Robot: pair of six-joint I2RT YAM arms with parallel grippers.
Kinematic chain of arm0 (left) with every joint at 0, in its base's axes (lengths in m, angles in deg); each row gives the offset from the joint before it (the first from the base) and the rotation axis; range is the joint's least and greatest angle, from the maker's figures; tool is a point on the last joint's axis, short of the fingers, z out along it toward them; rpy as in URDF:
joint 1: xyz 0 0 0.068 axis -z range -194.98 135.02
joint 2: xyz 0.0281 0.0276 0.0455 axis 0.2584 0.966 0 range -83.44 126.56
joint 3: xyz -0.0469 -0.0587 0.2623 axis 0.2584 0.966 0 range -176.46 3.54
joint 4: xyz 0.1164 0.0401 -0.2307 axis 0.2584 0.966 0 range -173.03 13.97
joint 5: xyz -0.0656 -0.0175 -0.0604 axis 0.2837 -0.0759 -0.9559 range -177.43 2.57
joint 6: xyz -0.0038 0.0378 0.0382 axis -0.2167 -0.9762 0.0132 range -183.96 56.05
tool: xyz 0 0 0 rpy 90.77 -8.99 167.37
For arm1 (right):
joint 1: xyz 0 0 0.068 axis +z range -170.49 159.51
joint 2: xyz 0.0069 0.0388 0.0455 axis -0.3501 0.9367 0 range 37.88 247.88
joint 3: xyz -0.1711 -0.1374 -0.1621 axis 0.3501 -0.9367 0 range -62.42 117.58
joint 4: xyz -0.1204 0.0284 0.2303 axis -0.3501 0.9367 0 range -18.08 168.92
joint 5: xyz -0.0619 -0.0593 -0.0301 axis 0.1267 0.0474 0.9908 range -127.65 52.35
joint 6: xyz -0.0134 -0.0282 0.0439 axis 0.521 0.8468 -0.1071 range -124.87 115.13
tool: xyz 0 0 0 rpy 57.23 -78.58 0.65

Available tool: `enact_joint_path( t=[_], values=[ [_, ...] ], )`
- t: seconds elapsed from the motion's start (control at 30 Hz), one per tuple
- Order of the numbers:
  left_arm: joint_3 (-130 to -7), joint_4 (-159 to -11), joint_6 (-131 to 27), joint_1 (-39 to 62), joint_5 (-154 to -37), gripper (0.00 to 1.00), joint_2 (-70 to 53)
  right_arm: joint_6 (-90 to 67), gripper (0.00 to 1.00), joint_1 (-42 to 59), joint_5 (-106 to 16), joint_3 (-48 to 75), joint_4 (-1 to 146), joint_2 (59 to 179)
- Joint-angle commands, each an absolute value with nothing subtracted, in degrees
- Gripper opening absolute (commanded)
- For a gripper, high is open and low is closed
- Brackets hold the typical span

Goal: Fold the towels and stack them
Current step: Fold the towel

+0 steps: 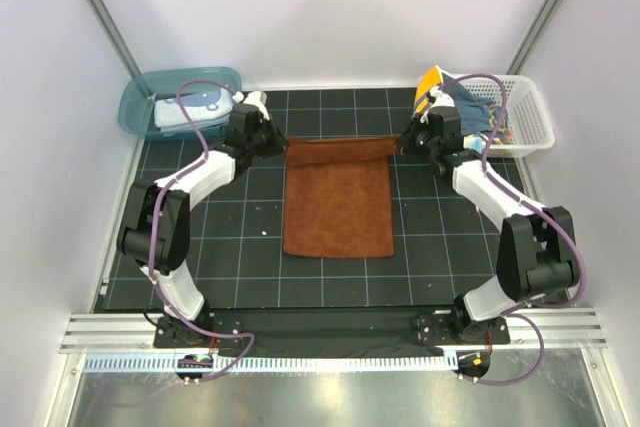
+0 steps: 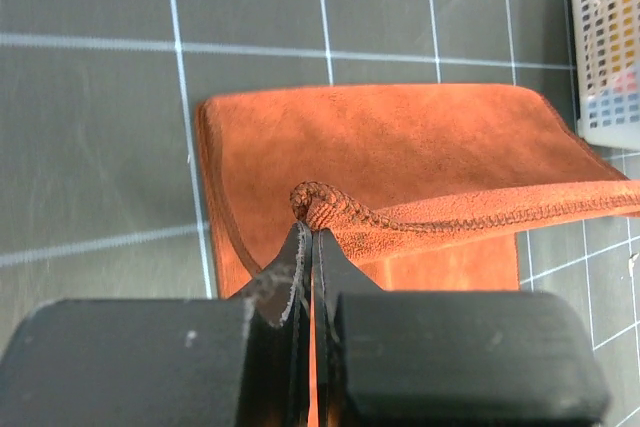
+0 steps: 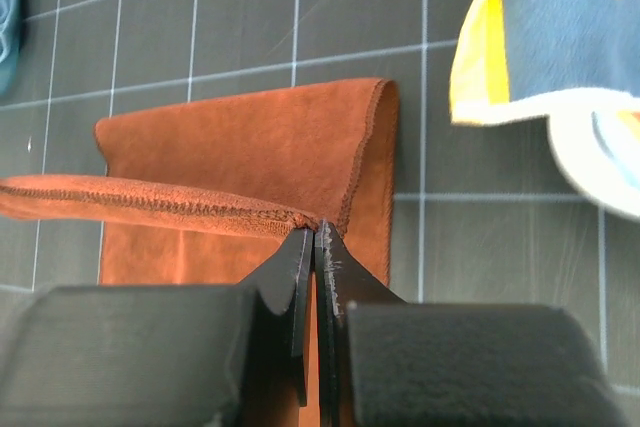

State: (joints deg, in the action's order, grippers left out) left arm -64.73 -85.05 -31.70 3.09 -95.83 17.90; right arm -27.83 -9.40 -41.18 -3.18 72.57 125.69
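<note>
A rust-brown terry towel (image 1: 338,207) lies on the black gridded mat, its far edge lifted and stretched between both grippers. My left gripper (image 1: 283,145) is shut on the towel's far left corner (image 2: 318,205). At the far right corner (image 3: 310,219) my right gripper (image 1: 402,144) is shut on the same towel. The hem (image 2: 500,209) runs taut between them above the flat part (image 3: 240,137). A navy towel with a yellow border (image 1: 447,93) hangs over the white basket's rim, also in the right wrist view (image 3: 545,17). A pale blue and white towel (image 1: 195,107) lies in the teal tub.
The teal plastic tub (image 1: 138,97) stands at the far left corner of the mat. The white lattice basket (image 1: 527,117) stands at the far right, its corner in the left wrist view (image 2: 608,47). Grey walls close in both sides and the back.
</note>
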Motion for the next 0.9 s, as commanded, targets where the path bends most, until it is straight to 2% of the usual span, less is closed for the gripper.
enact_joint_path(
  t=[0.0, 0.87],
  values=[
    [-61.43, -87.24, -30.91, 3.48, -91.83, 0.00, 12.99, -28.77, 0.01, -8.28, -38.18, -5.90, 71.57, 120.87],
    [-48.67, -84.61, -28.80, 10.60, -81.45, 0.00, -2.66, -28.25, 0.01, -3.45, -34.48, -18.21, 77.37, 106.88]
  ],
)
